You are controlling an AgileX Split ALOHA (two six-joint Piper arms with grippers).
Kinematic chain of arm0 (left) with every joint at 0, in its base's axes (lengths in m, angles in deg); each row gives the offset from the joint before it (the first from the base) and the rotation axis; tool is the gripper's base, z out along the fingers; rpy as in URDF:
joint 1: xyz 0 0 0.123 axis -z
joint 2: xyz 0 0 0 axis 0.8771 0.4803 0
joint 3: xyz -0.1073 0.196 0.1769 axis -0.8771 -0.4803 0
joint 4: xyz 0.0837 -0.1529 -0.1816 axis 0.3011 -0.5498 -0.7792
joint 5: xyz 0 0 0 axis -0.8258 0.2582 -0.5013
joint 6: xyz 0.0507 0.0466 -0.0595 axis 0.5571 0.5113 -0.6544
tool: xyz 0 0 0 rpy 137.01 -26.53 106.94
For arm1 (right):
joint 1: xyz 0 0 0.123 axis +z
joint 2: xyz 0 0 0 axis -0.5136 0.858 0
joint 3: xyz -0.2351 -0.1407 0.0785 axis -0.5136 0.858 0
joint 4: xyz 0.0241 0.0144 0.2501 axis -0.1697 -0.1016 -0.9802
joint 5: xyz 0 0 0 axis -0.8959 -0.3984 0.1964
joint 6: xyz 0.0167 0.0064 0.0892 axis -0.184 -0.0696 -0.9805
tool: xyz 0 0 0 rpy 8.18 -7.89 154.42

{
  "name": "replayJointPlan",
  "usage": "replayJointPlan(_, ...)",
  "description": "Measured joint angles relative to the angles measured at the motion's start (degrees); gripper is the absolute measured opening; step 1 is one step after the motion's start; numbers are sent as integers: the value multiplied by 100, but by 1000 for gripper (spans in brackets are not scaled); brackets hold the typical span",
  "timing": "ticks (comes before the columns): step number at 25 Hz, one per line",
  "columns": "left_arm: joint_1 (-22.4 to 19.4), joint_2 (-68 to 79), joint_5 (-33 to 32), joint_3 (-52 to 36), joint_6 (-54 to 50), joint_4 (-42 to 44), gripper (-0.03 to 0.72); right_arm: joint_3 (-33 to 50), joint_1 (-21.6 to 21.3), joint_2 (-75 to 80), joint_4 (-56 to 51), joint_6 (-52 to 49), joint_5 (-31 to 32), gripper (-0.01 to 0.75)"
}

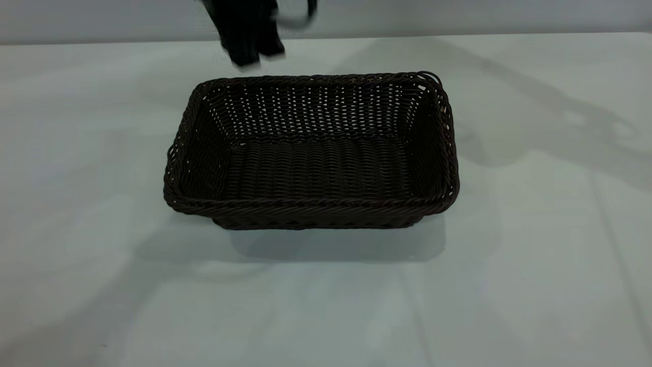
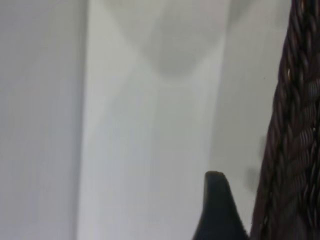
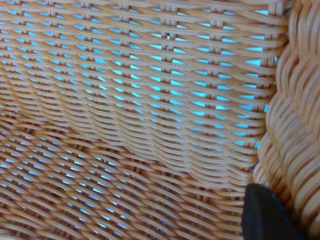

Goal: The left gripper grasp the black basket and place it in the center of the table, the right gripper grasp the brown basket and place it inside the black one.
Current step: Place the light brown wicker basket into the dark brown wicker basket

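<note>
The black basket [image 1: 310, 153] sits mid-frame on the table [image 1: 535, 255], long axis left-right, while the right gripper [image 3: 265, 212], out of the exterior frame, presses against the brown basket [image 3: 125, 100] rim, finger spread impossible to tell.

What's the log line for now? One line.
black basket: centre of table, empty | left gripper: behind it, off it | brown basket: fills right wrist view, right gripper at its rim

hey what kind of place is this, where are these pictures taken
Probably a robot test bench or lab, not a home: a bare white table against a plain wall, a lone black basket in the middle, and a black robot arm behind it. A wrist camera shows a brown basket.
</note>
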State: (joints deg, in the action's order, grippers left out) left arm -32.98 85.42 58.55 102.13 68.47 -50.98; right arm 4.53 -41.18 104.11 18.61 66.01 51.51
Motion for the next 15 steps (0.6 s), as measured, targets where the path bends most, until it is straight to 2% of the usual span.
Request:
replayJointPlan(3,-65,-857,-225,0,-131,0,447,0,135,35,400,-6,79,89)
replayJointPlan(6,-137,-1684,-257,0,-467,0,447,0,471,160,676,-34,227,90)
replayJointPlan(15,-155,-3350,-72,-7,-1282,0,447,-111,2171,907,1531,-214,319,91)
